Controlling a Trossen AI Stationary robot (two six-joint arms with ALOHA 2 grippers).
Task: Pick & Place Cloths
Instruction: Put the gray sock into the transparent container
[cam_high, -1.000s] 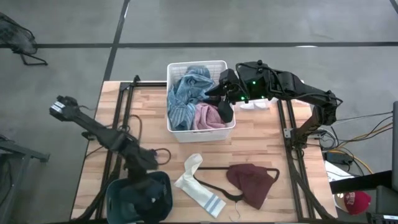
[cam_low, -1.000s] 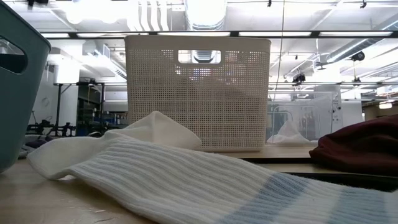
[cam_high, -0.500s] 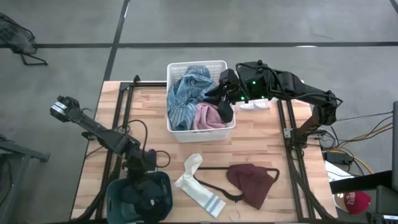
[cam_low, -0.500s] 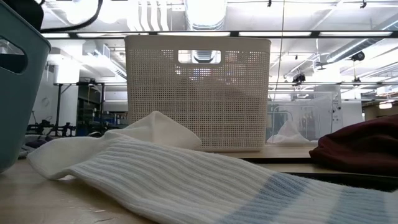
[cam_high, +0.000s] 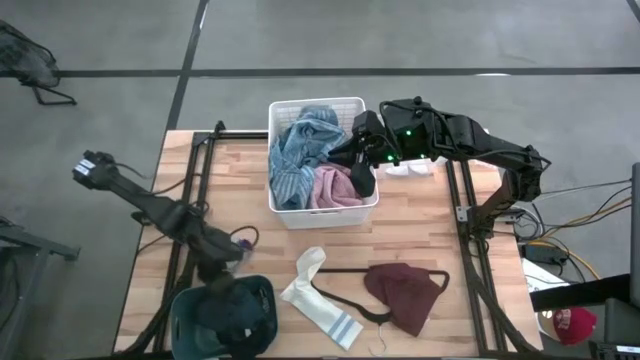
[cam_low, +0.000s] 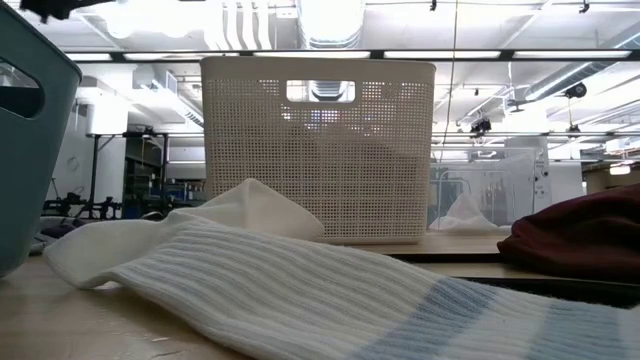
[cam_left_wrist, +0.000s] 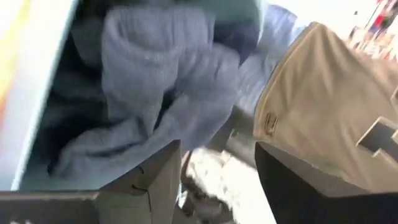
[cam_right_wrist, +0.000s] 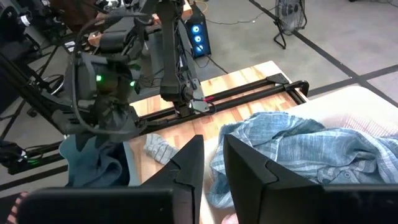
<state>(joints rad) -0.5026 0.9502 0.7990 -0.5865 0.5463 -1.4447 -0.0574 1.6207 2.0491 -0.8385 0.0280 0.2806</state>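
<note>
The white basket (cam_high: 322, 205) stands at the table's far middle and holds a blue-grey cloth (cam_high: 300, 150) and a pink cloth (cam_high: 335, 188). My right gripper (cam_high: 358, 178) hangs over the basket's right side, above the pink cloth; its fingers (cam_right_wrist: 186, 165) stand a narrow gap apart with nothing between them. My left gripper (cam_left_wrist: 217, 180) is open over the teal bin (cam_high: 185, 315) at the near left, above a dark grey cloth (cam_left_wrist: 155, 93) that lies inside it. A white striped sock (cam_high: 320, 300) and a maroon cloth (cam_high: 405, 295) lie flat on the near table.
A thin black hanger (cam_high: 345, 290) lies between the sock and the maroon cloth. A small grey sock (cam_right_wrist: 158, 149) lies on the table beside the teal bin. White items (cam_high: 410, 168) sit right of the basket. Bare wood lies between basket and sock.
My left arm has shifted slightly toward the table's far side above the teal bin, and the dark grey cloth now shows lying in the bin below it. My right arm has kept still.
</note>
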